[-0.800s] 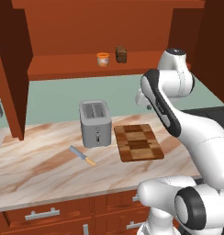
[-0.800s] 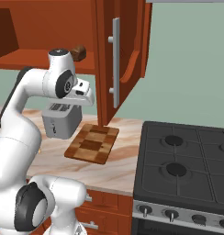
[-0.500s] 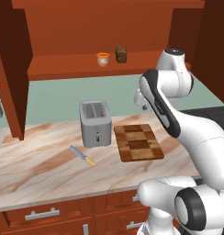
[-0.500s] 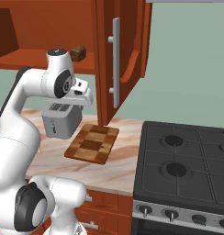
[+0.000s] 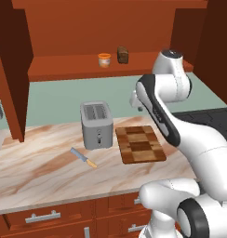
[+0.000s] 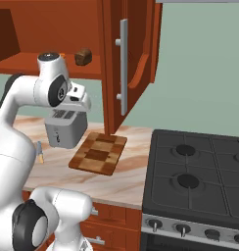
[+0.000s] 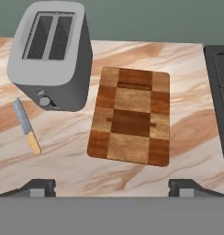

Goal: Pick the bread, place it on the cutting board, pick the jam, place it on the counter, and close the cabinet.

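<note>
The bread (image 5: 122, 54) (image 6: 83, 56), a small dark loaf, stands on the shelf of the open cabinet (image 5: 64, 69). The orange jam (image 5: 104, 60) sits just left of it. Below, the checkered cutting board (image 5: 141, 144) (image 6: 98, 153) (image 7: 131, 117) lies bare on the marbled counter (image 5: 41, 169) (image 7: 192, 133). My gripper (image 7: 113, 187) (image 6: 81, 100) hangs high above the board and toaster, pointing down. It is open with nothing between its fingertips (image 7: 38, 185).
A grey toaster (image 5: 96, 124) (image 7: 52, 55) stands left of the board. An orange-handled knife (image 5: 83, 157) (image 7: 26, 126) lies in front of it. The cabinet's open right door (image 6: 126, 59) juts out beside the arm. A black stove (image 6: 200, 176) borders the counter on the right.
The arm's upper joints have swung slightly left and down. The bread, jam and board stay where they were.
</note>
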Motion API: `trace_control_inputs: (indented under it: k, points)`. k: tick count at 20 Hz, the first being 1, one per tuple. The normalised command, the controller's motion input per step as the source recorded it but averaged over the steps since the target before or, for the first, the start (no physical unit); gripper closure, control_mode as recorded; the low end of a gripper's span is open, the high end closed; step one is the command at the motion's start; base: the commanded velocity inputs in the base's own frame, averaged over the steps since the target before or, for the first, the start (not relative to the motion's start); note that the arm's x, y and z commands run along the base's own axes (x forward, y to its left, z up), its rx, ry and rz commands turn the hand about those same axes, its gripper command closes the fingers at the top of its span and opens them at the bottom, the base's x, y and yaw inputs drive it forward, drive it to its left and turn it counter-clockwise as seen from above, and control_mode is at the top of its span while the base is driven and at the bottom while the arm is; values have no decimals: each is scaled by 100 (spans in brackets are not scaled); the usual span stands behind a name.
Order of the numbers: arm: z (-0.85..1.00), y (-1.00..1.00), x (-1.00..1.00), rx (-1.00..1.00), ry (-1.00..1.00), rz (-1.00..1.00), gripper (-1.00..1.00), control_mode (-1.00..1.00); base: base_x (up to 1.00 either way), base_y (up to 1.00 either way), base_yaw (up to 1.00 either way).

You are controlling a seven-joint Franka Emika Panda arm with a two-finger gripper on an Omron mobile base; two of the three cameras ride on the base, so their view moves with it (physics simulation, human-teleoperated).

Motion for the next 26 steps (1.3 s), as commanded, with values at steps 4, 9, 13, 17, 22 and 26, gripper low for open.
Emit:
trace_control_inputs:
  k: [4, 9, 13, 17, 22, 26]
  points:
    - [13, 30, -12, 0, -15, 0, -100, -100, 0, 0, 0]
    - [17, 23, -8, 0, -18, 0, -100, -100, 0, 0, 0]
    - [28, 19, 0, 0, -13, 0, -100, -100, 0, 0, 0]
    - [32, 16, 0, 0, -12, 0, -100, -100, 0, 0, 0]
    - [29, 13, 0, 0, -11, 0, -100, -100, 0, 0, 0]
    - [27, 13, 0, 0, -9, 0, -100, -100, 0, 0, 0]
